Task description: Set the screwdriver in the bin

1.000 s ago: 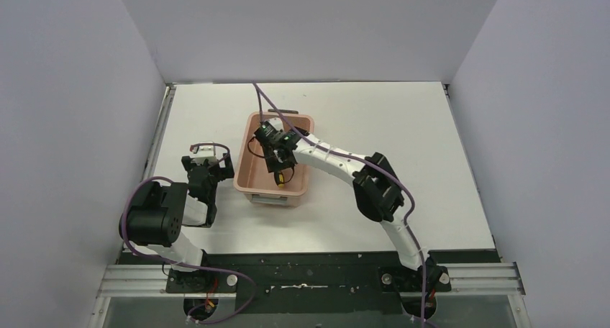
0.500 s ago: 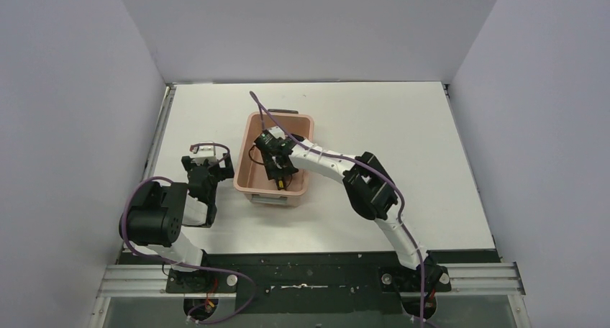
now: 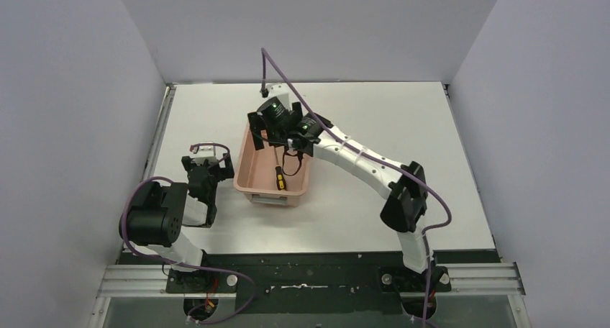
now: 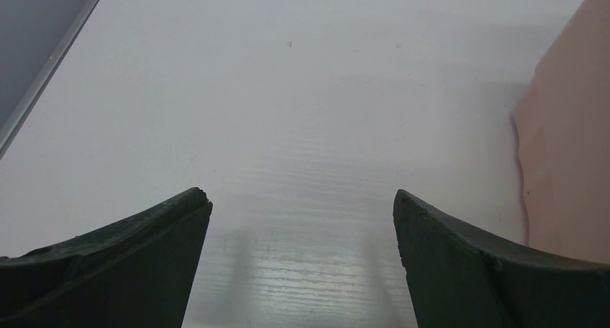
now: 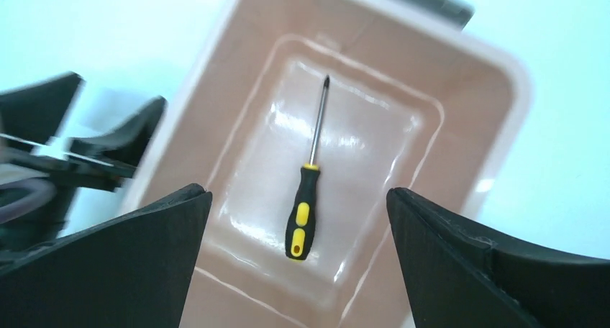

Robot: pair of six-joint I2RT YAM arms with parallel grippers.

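Top view, bin: the bin (image 3: 247, 162) stands on the worktop (image 3: 374, 119) in front of the two arms, nearer the left one.
Top view, screwdriver: we see the screwdriver (image 3: 278, 177) lying flat on the bin floor in its near half, with nothing touching it.
Top view, right gripper: the right gripper (image 3: 286, 132) hangs over the far half of the bin, above the rim. From here we cannot read how wide it is.
Top view, left gripper: the left gripper (image 3: 208, 168) sits just beside the bin's left wall, low and folded back.
Left wrist view: the fingers are spread wide over bare worktop with nothing between them. The bin's pink wall (image 4: 568, 162) shows at the right edge.
Right wrist view: both fingers stand wide apart and hold nothing. Between them, well below, the screwdriver (image 5: 302, 213) rests along the middle of the bin floor, shaft pointing at the far end.
Step in hand: we judge the drop done and the task all but complete.
Next move: as we see it, the right arm only needs to lift and draw back clear of the rim, keeping its cable off the bin.
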